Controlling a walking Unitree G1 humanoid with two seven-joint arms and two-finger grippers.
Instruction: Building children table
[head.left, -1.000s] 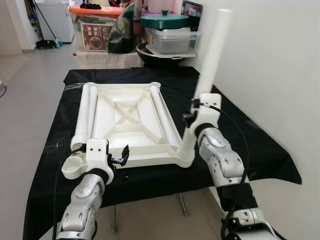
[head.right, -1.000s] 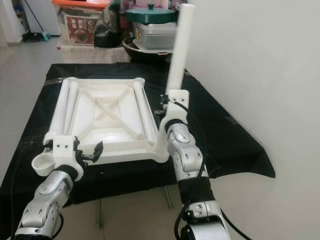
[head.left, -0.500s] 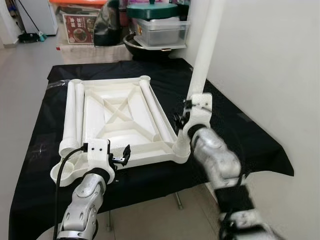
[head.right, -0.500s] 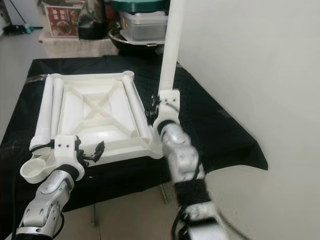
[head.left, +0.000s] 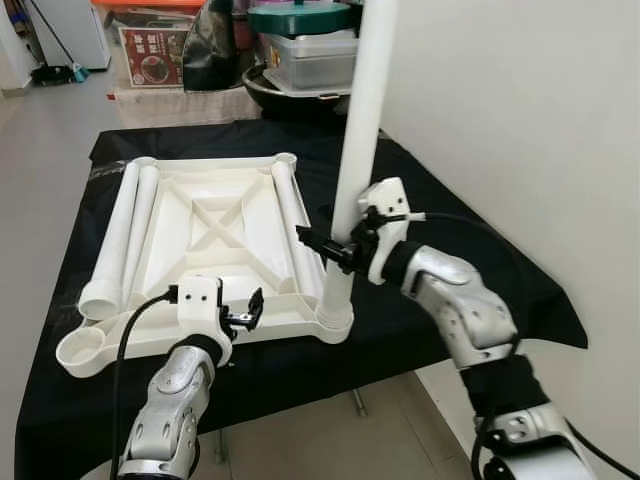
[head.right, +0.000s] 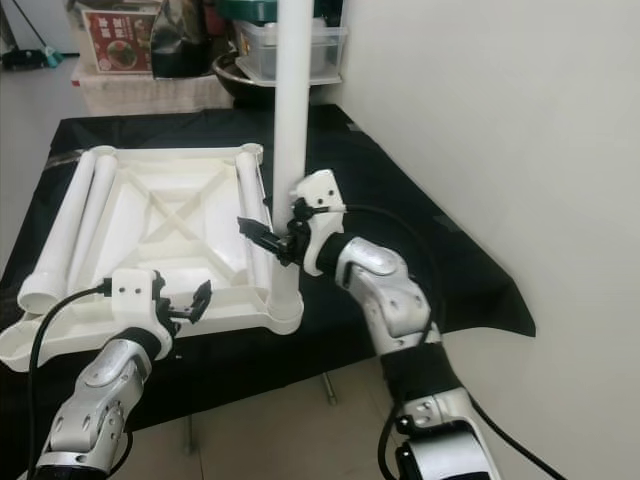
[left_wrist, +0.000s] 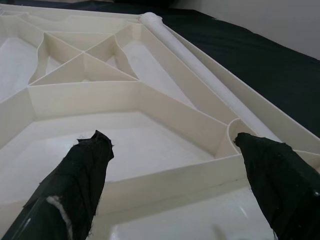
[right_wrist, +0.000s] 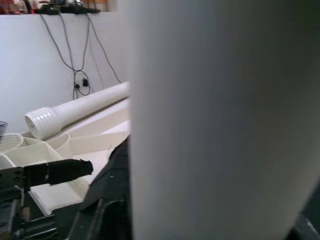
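Tabletop (head.left: 230, 240) of white plastic lies upside down on the bench (head.left: 470, 260), which is draped in black cloth, its ribbed underside and crossed braces facing up. One white leg (head.left: 362, 130) stands upright in the corner socket nearest the robot's right side, rising well above the tabletop. The right hand (head.left: 330, 246) reaches to this leg from the side at about a third of its height, its black fingers set around the tube; from the head views they appear to grip it, and in the right wrist view the leg sits right against the camera with one finger (right_wrist: 60, 170) showing beside it. Two more legs (head.left: 118, 245) lie side by side along the tabletop's left edge, and another leg (head.left: 295, 225) lies along the inside of its right edge. The near left corner socket (head.left: 80, 350) stands empty, jutting toward the robot past the tabletop's near edge. The left hand (head.left: 240, 312) hovers just above the near edge of the tabletop, its two fingers spread wide apart and holding nothing. Behind the bench, storage boxes (head.left: 165, 60) and a green-lidded pot (head.left: 300, 18) are stacked against the white wall (head.left: 520, 120).
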